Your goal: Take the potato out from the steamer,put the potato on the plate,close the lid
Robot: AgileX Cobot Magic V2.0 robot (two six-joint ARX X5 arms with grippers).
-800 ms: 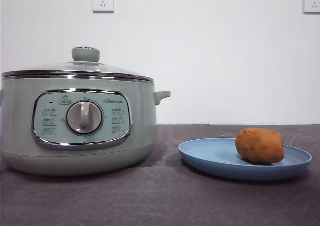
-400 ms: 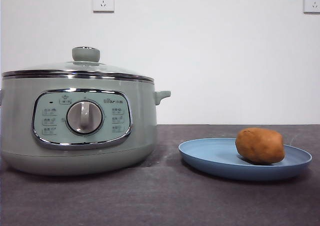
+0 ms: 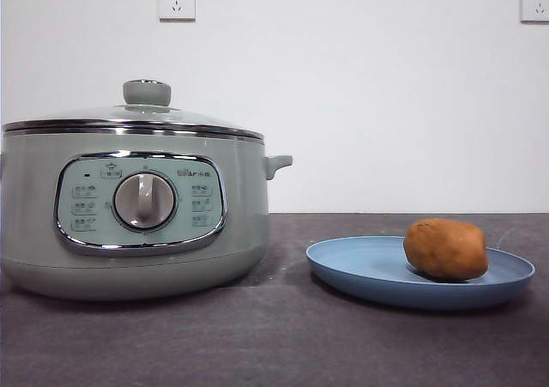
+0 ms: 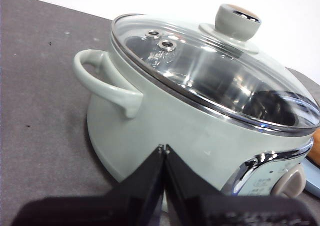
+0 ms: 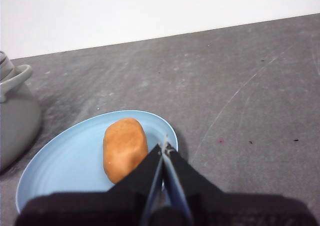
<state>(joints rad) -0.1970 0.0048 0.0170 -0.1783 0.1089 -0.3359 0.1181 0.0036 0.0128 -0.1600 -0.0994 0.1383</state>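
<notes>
both fingers (image 4: 163,148) (image 5: 165,147) apparently closed, aloft

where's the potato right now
The potato lies on the blue plate, toward its right side in the front view, to the right of the closed steamer; the right gripper is near it.

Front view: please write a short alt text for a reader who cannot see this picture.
A potato lies on a light blue plate at the right of a dark table. At the left stands a sage-green steamer with its glass lid closed. No robot hand is in this view.
</notes>
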